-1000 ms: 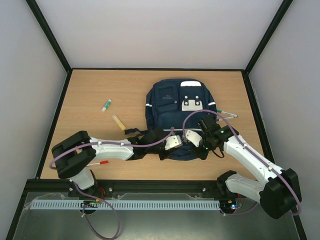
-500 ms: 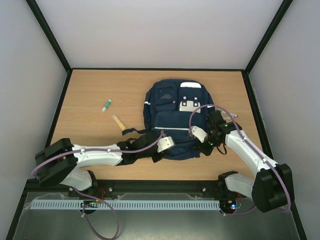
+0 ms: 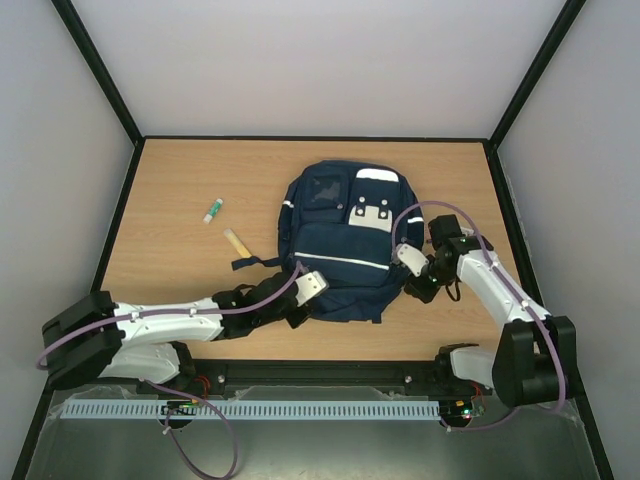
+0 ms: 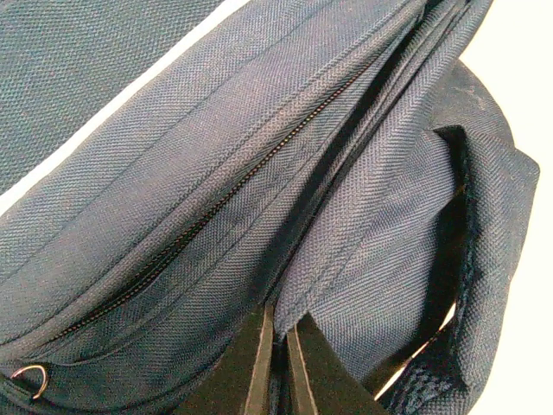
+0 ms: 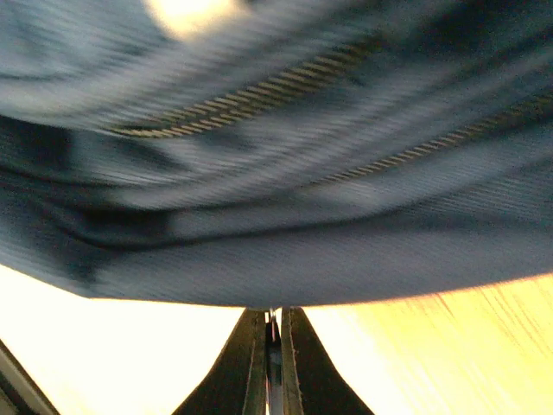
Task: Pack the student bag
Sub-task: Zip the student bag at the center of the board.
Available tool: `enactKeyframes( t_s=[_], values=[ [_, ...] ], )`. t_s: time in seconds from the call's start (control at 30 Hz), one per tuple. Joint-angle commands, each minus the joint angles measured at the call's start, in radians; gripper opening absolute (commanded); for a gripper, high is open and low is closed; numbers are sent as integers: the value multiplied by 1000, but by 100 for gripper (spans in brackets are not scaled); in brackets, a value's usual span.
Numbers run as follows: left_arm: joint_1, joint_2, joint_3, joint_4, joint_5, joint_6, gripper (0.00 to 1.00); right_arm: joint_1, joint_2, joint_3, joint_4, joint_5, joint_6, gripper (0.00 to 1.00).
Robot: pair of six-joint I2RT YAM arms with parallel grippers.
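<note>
The student bag (image 3: 340,235), navy with white stripes and a pale patch, lies front side up in the middle of the table. My left gripper (image 3: 300,305) is at its near left corner. In the left wrist view the left gripper (image 4: 278,322) is shut on a fold of the bag's fabric (image 4: 371,199), beside a closed zip (image 4: 216,207). My right gripper (image 3: 412,288) is at the bag's near right edge. The right wrist view is blurred: that gripper (image 5: 273,315) is shut, its tips against the bag's rim (image 5: 285,268), with a thin shiny bit pinched between them.
A small green and white tube (image 3: 213,209) and a tan stick (image 3: 237,243) lie on the wood left of the bag. A dark strap (image 3: 255,262) trails from the bag's left side. Black frame rails border the table (image 3: 180,180).
The left gripper closed on the bag fabric and drew back to the near left. The right gripper swung right along the bag's edge. The bag spread wider and shifted slightly left.
</note>
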Motion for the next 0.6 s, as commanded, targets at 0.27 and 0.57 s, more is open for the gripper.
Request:
enactKeyframes(
  t_s=[0.27,0.57],
  values=[
    [6,-81,-40,-64,-103,-87,2,-119,151,82,92,89,-28,1],
    [1,-94,-48,-64,-102,-96,2,-126,247,122,198,134,28,1]
  ],
)
